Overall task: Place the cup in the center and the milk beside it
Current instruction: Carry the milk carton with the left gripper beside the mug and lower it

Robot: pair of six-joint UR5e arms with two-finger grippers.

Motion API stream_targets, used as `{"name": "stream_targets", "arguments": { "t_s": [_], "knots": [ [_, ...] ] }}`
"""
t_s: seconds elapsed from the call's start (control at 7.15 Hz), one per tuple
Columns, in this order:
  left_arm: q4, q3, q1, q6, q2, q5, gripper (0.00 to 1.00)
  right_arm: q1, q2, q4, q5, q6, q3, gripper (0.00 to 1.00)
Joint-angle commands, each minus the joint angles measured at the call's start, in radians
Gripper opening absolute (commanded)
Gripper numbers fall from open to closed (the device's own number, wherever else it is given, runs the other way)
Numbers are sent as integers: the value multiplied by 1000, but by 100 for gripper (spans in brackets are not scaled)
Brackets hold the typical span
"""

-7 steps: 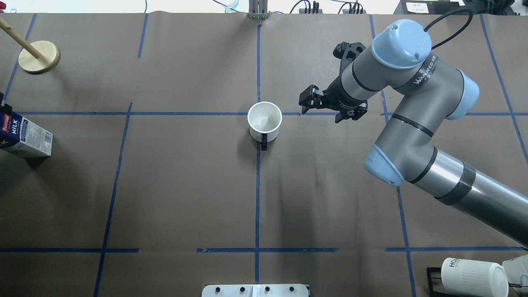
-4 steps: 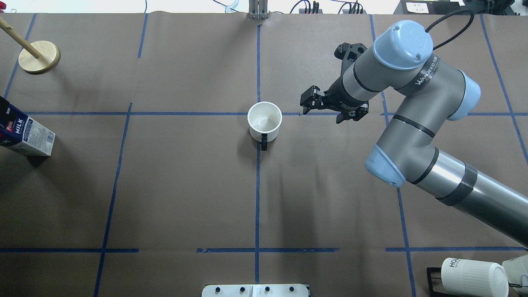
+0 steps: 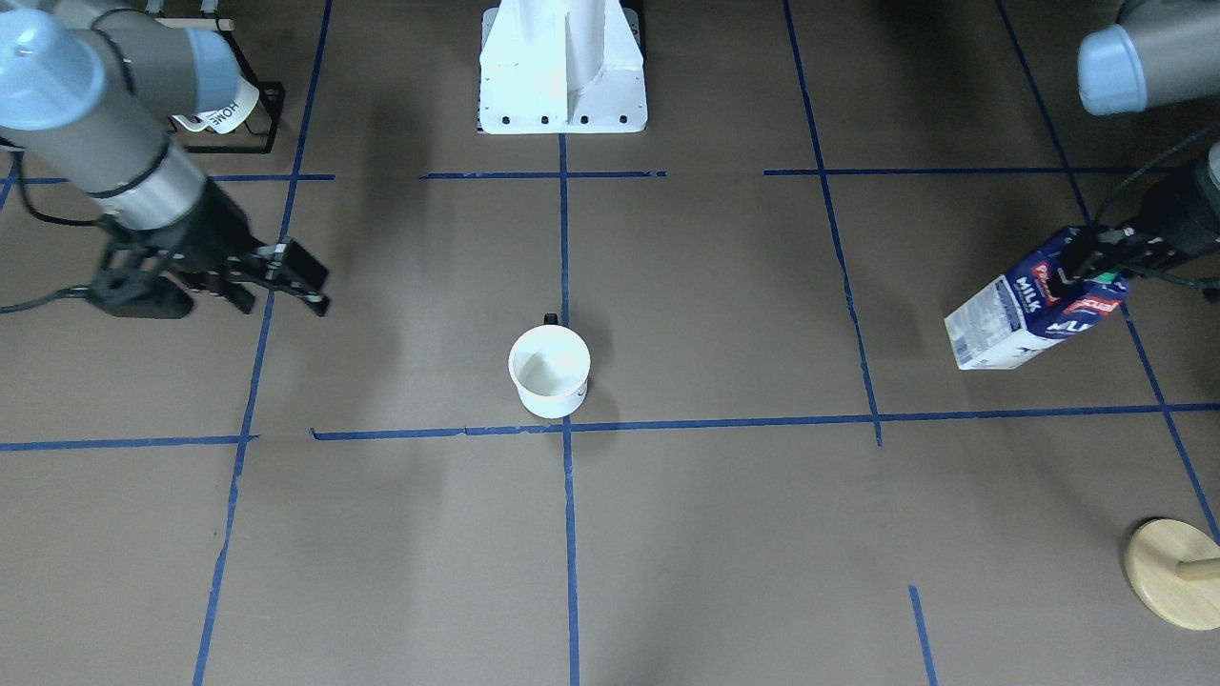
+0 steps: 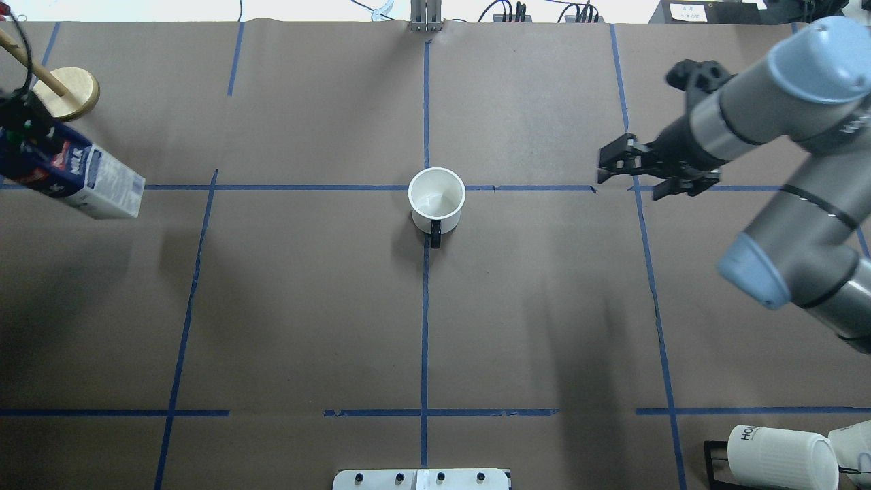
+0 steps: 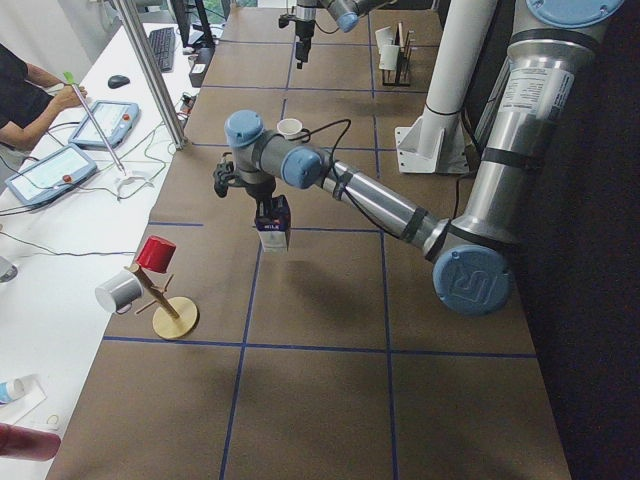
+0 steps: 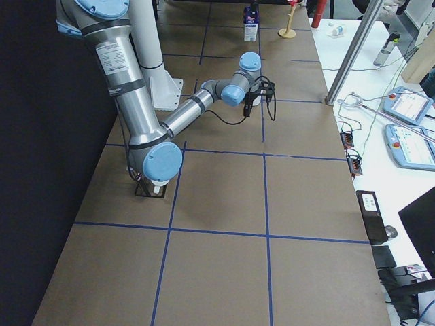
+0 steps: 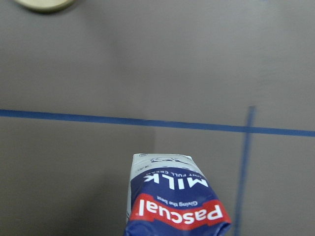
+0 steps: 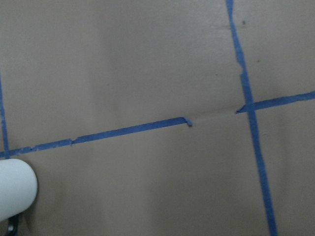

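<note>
Blue milk [image 4: 81, 178] hung off the table [image 4: 306, 306] at the far left, left jaws clamped on its top. Right jaws sat wide open and empty, well right of the cup [image 4: 436, 194] at the tape cross [image 3: 568, 426].

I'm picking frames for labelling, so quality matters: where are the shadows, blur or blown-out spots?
Overhead exterior: soft shadows darken the paper below the milk and under the right arm; the strip beyond the paper is blown out. Left wrist: the milk's lettering is readable. Right wrist: the cup is a washed-out white blob. Exterior right: the left margin is nearly black.
</note>
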Motion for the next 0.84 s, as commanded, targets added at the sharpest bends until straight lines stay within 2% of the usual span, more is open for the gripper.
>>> {"name": "stream_targets", "arguments": {
  "t_s": [0.0,0.14,0.56,0.7],
  "knots": [
    [127,-53,301,-287,-219,154,5,44,-82,0,12,-106,31,100],
    [129,-22,441,-369,-320,280,5,44,-83,0,11,-108,31,100],
    [100,248,460,-358,-572,296,6,44,-100,7,9,-107,34,100],
    [51,286,460,-355,-585,296,6,44,-102,7,8,-107,34,100]
  ]
}}
